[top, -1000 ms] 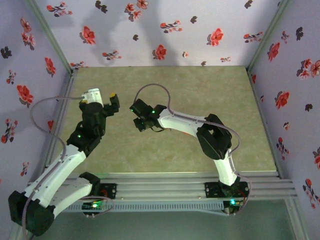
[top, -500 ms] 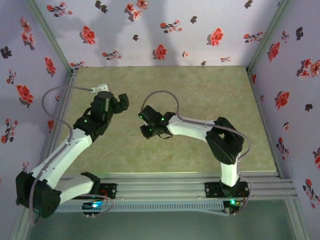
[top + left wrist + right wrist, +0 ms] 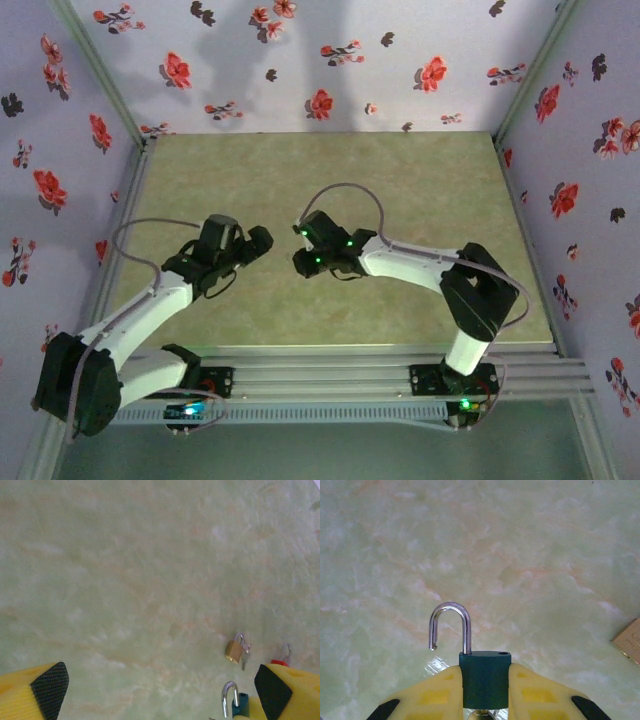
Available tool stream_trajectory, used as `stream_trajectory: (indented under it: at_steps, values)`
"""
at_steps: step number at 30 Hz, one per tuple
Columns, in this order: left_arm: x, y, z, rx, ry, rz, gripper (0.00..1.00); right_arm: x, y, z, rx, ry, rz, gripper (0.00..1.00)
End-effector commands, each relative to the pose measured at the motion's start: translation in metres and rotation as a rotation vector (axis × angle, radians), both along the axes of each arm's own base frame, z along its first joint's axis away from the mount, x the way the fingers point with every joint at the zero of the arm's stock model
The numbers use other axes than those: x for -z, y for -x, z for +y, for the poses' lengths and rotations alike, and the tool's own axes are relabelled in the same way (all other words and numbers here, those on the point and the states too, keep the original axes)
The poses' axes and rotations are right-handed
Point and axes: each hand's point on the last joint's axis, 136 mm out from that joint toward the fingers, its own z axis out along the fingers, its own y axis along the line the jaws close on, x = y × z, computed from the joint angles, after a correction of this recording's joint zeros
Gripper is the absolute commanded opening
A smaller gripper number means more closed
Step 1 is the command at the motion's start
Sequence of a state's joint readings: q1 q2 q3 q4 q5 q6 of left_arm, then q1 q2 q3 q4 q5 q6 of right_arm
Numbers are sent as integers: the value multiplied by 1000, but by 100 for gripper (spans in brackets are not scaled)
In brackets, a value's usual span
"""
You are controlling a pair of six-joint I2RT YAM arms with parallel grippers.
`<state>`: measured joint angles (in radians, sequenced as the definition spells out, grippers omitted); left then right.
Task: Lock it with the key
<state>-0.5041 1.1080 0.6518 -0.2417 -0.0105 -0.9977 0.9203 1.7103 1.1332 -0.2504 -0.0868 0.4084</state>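
Right wrist view: my right gripper is clamping the green padlock, shackle open; my left gripper is hovering spread wide above the table.

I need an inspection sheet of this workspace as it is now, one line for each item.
surface: marbled green table, no spill seen.
job's things: green padlock, shackle open.
clutter: brass padlock lying on the table; a red-topped item, partly hidden.
grippers: right gripper, jaws shut on the green padlock; left gripper, jaws open, holding nothing.
cables: grey cables looping over each arm.
surroundings: floral walls on three sides.
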Motion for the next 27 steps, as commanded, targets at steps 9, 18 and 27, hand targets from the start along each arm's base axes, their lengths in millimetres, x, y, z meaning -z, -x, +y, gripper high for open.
stream_trajectory:
  at_steps: [9, 18, 27]
  values:
    - [-3, 7, -54, 27, 313, 7, 94, -15, 4, 2, 0, -105, 2, 20]
    - [8, 7, -72, 43, 353, 23, 82, -19, 8, 1, -8, -131, 3, 20]
    - [12, 5, -79, 49, 389, 22, 57, -23, 11, 3, -17, -159, 6, 19]
